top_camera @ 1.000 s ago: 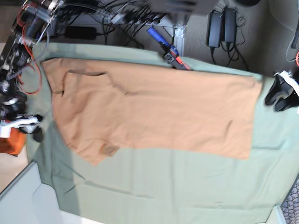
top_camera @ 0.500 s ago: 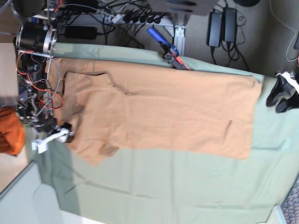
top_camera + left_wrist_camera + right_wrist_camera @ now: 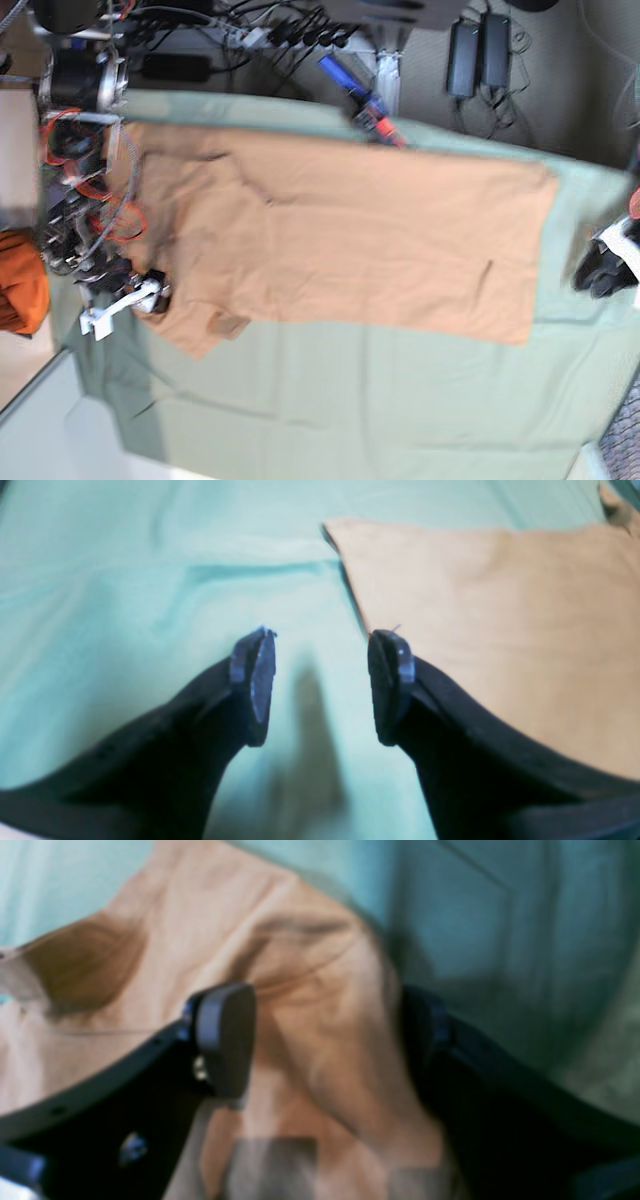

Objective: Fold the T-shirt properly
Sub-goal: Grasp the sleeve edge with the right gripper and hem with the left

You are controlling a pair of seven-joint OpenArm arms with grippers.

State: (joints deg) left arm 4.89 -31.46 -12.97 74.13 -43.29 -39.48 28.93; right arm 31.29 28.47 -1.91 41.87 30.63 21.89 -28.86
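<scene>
Left gripper (image 3: 320,685) is hovering part open beside the T-shirt (image 3: 350,240) hem; right gripper (image 3: 325,1040) is straddling a sleeve, jaws apart.

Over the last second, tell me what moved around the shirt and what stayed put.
The right gripper swung in from the table's edge onto the T-shirt near its sleeve; its jaws now stand open over the fabric, nothing gripped yet. The left gripper shifted slightly lower beside the hem, jaws open. The T-shirt stayed spread flat on the green cloth, and the orange cloth kept its place.
</scene>
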